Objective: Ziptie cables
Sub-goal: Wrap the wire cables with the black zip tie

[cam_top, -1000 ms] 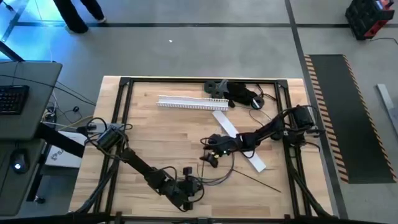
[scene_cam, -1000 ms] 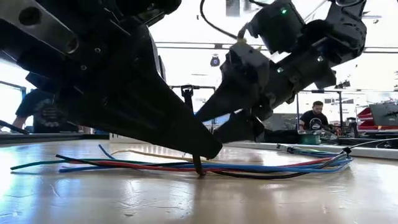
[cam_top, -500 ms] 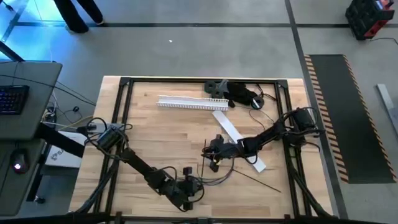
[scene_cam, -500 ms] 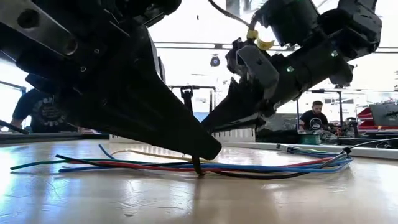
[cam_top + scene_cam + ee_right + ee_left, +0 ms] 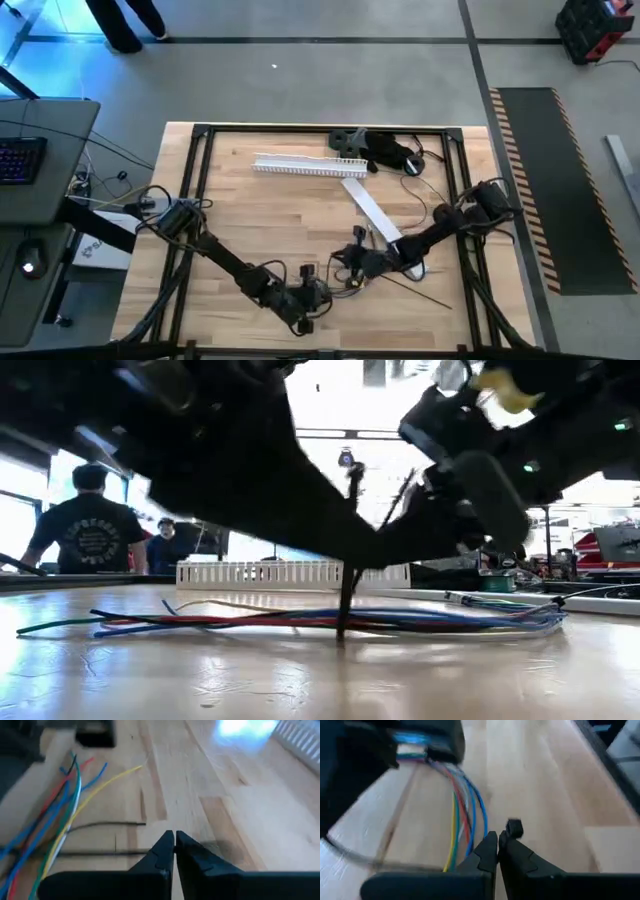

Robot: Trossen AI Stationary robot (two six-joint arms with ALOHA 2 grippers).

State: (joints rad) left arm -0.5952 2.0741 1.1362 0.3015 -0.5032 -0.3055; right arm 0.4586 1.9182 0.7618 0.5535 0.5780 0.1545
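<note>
— What do you have on the table?

— I see the cables [image 5: 300, 622], a loose bunch of thin, floppy coloured wires, blue, red, green and yellow, lying flat on the pale wooden table [image 5: 270, 220] near its front edge, toward the middle. Their ends splay apart in the right wrist view. A thin dark zip tie [image 5: 345, 575] stands nearly upright out of the bunch in the low view. Farther back lies a long white slotted plastic strip [image 5: 300, 166] with comb-like teeth, a flat white strip [image 5: 372, 213] angled beside it, and a bulky black gadget [image 5: 385, 150] at the back edge.

— And the arms?

— My left gripper [image 5: 305, 300] is low at the front edge, its arm stretched diagonally from the left side of the table. Its dark pointed fingers [image 5: 487, 852] are pressed together, tips touching, just beside the wires; I cannot tell whether they pinch anything. My right gripper [image 5: 350, 268] reaches in from the right side, arm long and low, over the bunch. Its fingers [image 5: 165, 847] also meet at the tips, hanging above bare wood with the wires to one side.

— Anyone around?

— Two people [image 5: 90, 525] stand in the room behind the table.
</note>
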